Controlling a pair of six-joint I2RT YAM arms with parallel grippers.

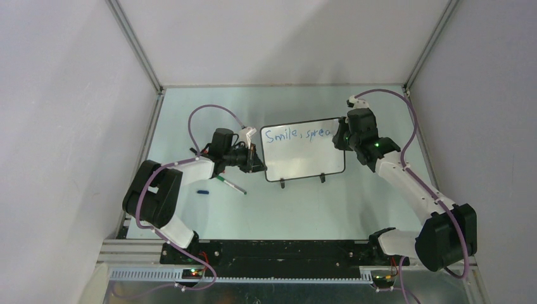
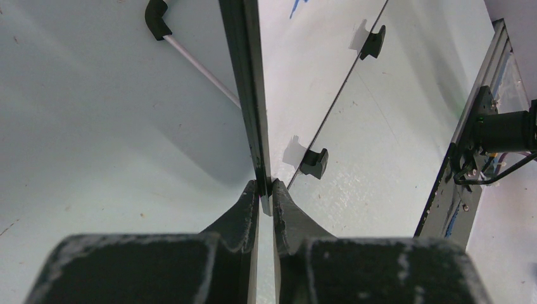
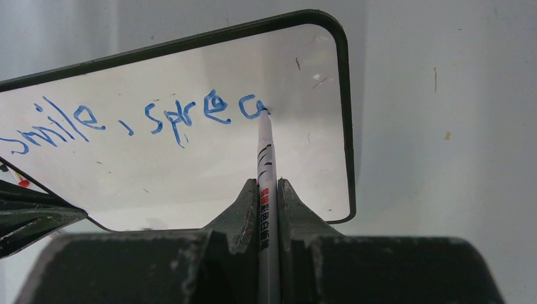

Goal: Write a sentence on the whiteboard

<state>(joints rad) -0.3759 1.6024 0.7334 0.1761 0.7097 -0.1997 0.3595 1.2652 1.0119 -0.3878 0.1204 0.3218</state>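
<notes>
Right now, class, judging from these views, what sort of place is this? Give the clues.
Probably a robot lab test cell, not a classroom: plain panel walls on metal posts box in a pale table, and a left arm and right arm bolted at its near edge work a small whiteboard.

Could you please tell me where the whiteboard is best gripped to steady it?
By its left frame edge, coming from the left: the whiteboard is a thin flat panel, so the left tool closes across its faces, clear of the marker writing along the top.
</notes>
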